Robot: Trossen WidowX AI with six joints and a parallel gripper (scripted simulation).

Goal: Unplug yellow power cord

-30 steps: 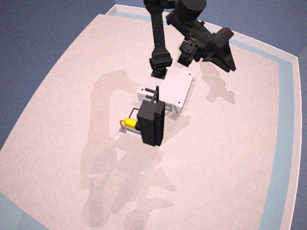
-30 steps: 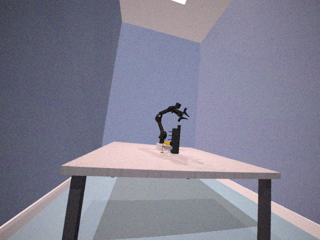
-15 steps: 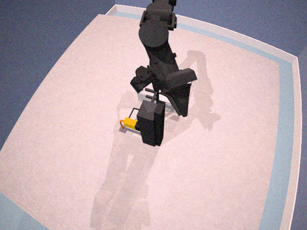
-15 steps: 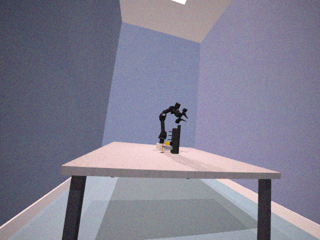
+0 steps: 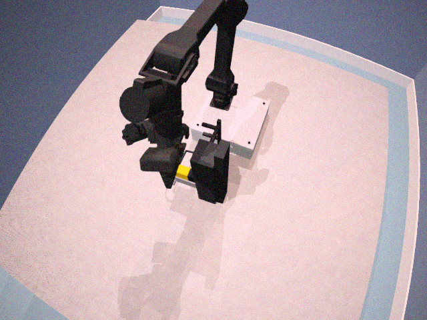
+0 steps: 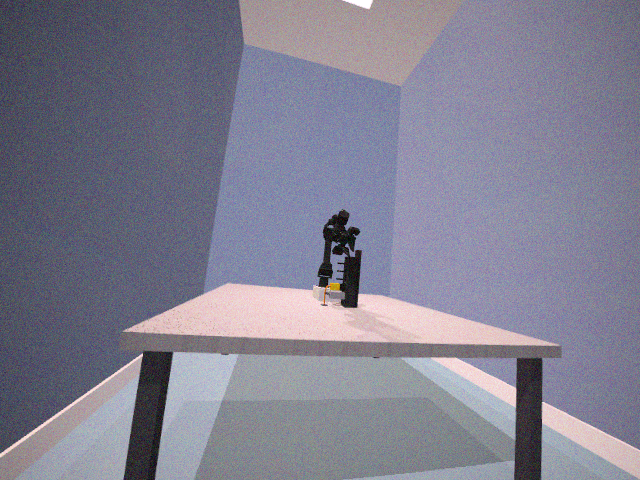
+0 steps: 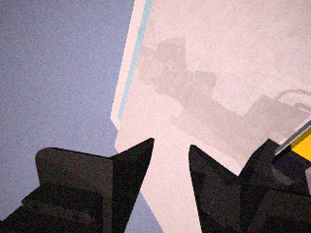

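From the top view I see my claw (image 5: 169, 179) just left of centre frame, partly parted with nothing between its fingers, beside the yellow plug (image 5: 182, 171). The plug sits in the black power strip (image 5: 210, 172), standing upright on the bench (image 5: 293, 223) at centre frame.

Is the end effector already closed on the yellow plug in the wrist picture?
No, the end effector shows only bare table between its fingers, and the yellow plug sits off to the right.
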